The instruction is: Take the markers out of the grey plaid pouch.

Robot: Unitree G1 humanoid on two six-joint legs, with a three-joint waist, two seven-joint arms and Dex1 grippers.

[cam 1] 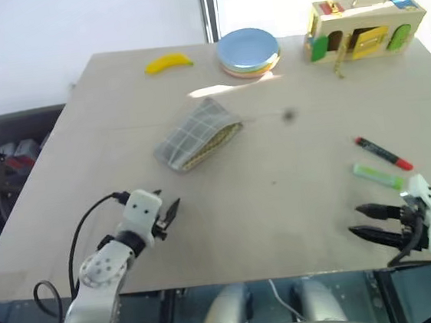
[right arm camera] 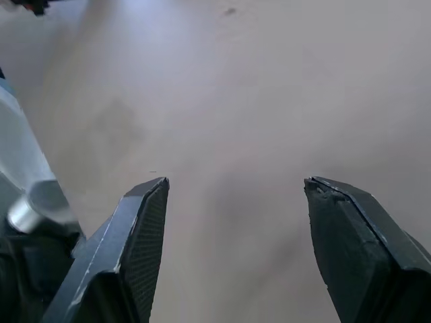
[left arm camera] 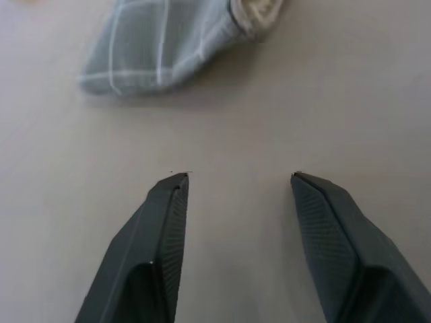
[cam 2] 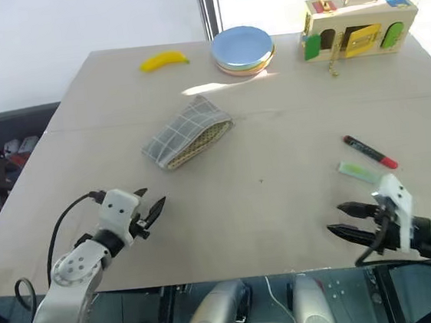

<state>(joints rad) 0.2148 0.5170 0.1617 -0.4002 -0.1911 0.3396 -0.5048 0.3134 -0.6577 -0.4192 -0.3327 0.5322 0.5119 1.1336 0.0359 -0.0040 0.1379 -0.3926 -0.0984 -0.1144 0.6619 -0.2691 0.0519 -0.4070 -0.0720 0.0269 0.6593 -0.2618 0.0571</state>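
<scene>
Black fingers of the left tool (cam 1: 173, 210) and right tool (cam 1: 363, 221) are spread, holding nothing. Just past the right tool lie the green marker (cam 1: 378, 176) and red marker (cam 1: 383, 152); any writing seems too small to read. Farther off, the grey plaid pouch (cam 1: 196, 133) rests mid-surface (cam 1: 281, 201).

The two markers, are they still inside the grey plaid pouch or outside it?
Outside. The red marker and the green marker lie on the table, apart from the grey plaid pouch.

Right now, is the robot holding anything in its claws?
No. The left gripper and the right gripper are both open and empty. The markers lie on the table, apart from the pouch.
</scene>
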